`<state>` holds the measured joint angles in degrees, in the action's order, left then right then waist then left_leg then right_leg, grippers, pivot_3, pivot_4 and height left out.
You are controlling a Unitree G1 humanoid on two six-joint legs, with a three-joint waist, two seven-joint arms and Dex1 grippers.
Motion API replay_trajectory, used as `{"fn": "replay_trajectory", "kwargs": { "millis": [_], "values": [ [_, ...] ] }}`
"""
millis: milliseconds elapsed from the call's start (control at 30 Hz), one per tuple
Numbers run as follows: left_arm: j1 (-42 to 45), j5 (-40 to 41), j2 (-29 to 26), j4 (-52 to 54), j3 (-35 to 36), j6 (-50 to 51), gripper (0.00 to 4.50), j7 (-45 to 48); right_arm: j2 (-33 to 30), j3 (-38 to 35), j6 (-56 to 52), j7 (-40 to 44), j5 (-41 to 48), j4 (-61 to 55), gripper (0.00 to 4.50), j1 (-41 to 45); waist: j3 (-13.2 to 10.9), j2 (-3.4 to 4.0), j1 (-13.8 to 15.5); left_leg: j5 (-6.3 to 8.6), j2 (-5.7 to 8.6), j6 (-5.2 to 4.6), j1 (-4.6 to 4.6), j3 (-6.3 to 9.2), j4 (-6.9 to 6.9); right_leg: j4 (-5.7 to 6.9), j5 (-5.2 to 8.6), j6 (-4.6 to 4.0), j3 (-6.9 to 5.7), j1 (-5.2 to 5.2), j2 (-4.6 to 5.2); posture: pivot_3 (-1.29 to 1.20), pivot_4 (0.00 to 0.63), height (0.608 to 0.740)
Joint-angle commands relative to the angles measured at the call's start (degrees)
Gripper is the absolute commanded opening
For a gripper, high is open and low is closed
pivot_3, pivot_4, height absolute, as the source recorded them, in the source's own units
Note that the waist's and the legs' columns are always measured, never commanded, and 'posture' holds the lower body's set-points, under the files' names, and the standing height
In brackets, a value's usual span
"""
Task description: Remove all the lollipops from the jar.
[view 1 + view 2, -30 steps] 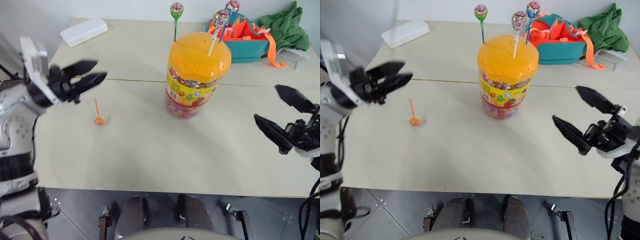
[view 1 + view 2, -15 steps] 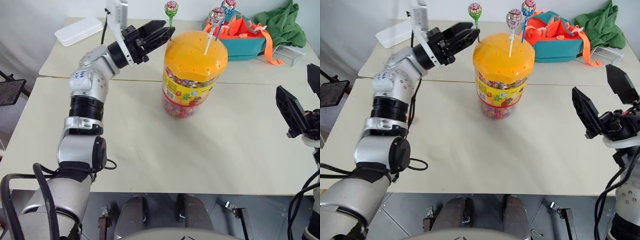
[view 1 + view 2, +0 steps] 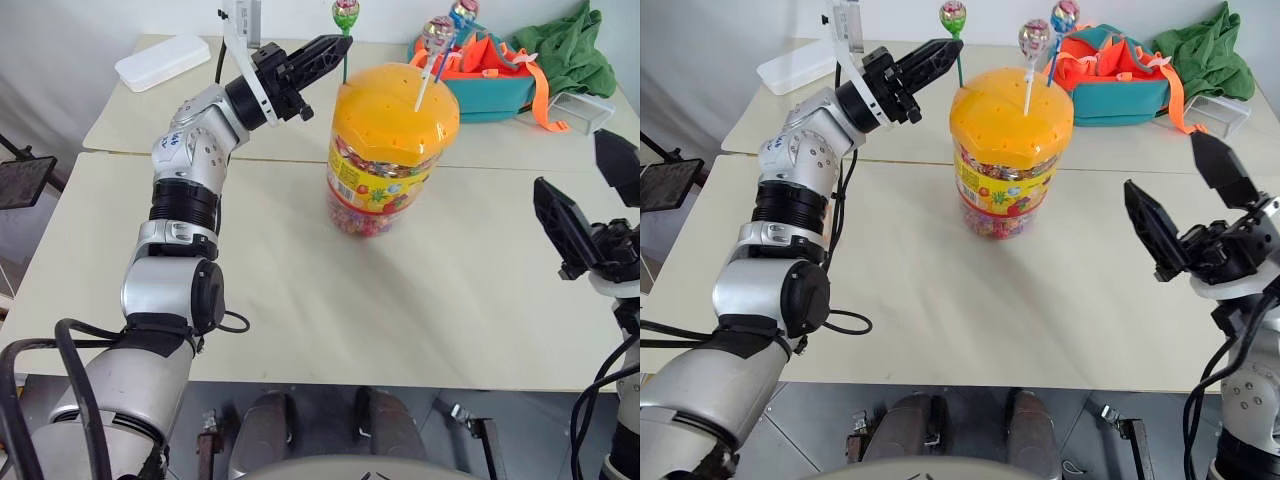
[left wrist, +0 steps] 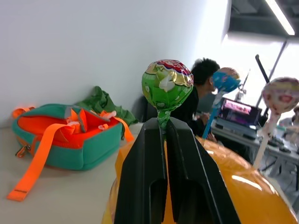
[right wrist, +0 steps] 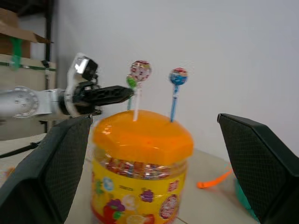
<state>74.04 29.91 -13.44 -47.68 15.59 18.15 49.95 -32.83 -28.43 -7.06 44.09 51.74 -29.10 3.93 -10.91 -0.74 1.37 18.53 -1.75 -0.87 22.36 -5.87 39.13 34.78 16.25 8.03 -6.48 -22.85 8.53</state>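
Note:
The jar (image 3: 393,150), a clear tub with a domed orange lid, stands mid-table. Three lollipops stick up from the lid: a green one (image 3: 345,12) at the far left, a pink one (image 3: 437,30) on a white stick and a blue one (image 3: 463,12). My left gripper (image 3: 338,46) reaches in from the left at lid height and is shut on the green lollipop's stick just under the candy head (image 4: 167,83). My right gripper (image 3: 1185,200) hovers to the right of the jar, apart from it, open and empty.
A white box (image 3: 165,62) lies at the far left corner. A teal and orange bag (image 3: 490,75), a green cloth (image 3: 565,50) and a clear container (image 3: 585,110) sit behind the jar on the right. A person (image 4: 201,93) sits beyond the table.
My left arm swung from over the table's left side up to the jar's lid, then its jaws shut on the green lollipop's stick. The right gripper stays open in place.

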Motion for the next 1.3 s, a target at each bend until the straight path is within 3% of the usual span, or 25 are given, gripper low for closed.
{"fn": "replay_trajectory", "kwargs": {
  "millis": [33,233,433,600,667,833,1000,1133,1300],
  "values": [
    [0.85,5.74,-1.40,7.08,5.89,2.58,0.02,-4.69,-3.33,2.04,-1.59,4.00,2.81,-1.20,4.50,4.10,-0.01,-0.01,-0.17,0.00,0.00,0.00,0.00,0.01,0.01,0.01,0.00,0.00,0.00,0.00,0.00,0.00,0.150,0.740],
    [-14.71,9.75,-10.37,30.09,6.91,19.48,0.02,-10.99,-8.38,7.58,-5.13,14.93,3.82,1.38,4.50,8.97,0.00,0.00,-1.40,0.00,-0.04,0.01,-0.17,0.08,-0.16,0.21,0.00,0.00,-0.01,0.00,-0.01,0.00,0.150,0.740],
    [-44.53,11.81,-26.58,56.84,5.07,39.92,0.02,-12.90,-12.03,13.56,-5.22,29.08,0.43,7.78,4.50,11.89,-0.11,-0.18,-1.32,0.02,-0.10,0.01,-0.16,0.54,-0.05,0.23,0.00,-0.01,0.08,0.00,0.00,0.00,0.150,0.740],
    [-61.79,10.55,-29.10,69.32,5.95,45.88,0.02,-18.39,-12.49,13.93,-3.32,33.48,-3.71,13.07,4.50,12.46,-0.12,-0.23,0.29,0.05,-0.09,0.00,-0.12,0.64,0.05,0.13,0.00,-0.01,0.25,0.11,0.11,0.00,0.150,0.740],
    [-65.34,9.96,-28.30,71.42,6.08,46.83,0.52,-20.68,-12.42,13.31,-2.52,34.33,-4.98,14.17,4.50,11.57,-0.12,-0.23,0.36,0.06,-0.09,0.00,-0.12,0.64,0.05,0.13,0.00,-0.01,0.29,0.12,0.13,0.00,0.150,0.740],
    [-65.25,7.44,-28.97,70.49,2.75,43.00,1.87,-20.41,-11.07,11.49,-1.03,32.19,-6.97,15.88,4.50,10.75,-0.11,-0.21,0.01,0.09,-0.06,0.08,-0.19,0.55,0.04,0.13,0.01,-0.03,0.28,0.11,0.05,0.00,0.150,0.740],
    [-61.74,5.52,-31.56,64.46,4.64,28.35,3.37,-10.93,-7.44,8.05,-4.09,20.07,-5.17,17.32,4.50,14.64,-0.10,-0.20,-0.17,0.10,-0.08,0.14,-0.19,0.45,0.02,0.18,0.02,-0.06,0.29,0.01,0.01,0.00,0.150,0.740],
    [-58.13,9.31,-31.51,59.33,8.78,19.31,4.47,-0.62,-7.13,7.93,-10.96,9.49,-4.84,18.35,4.50,19.94,-0.10,-0.18,-0.35,0.10,-0.13,0.16,-0.14,0.35,0.00,0.25,0.04,-0.09,0.29,-0.15,0.01,0.00,0.150,0.740],
    [-48.00,18.80,-27.69,56.08,9.80,20.43,4.47,3.40,-5.92,12.52,-15.01,0.92,-10.50,25.82,4.50,32.67,-0.10,-0.18,-0.43,0.09,-0.12,0.15,0.03,-0.12,0.06,0.33,0.03,-0.09,0.29,-0.36,0.02,0.00,0.150,0.740]
  ]
}}
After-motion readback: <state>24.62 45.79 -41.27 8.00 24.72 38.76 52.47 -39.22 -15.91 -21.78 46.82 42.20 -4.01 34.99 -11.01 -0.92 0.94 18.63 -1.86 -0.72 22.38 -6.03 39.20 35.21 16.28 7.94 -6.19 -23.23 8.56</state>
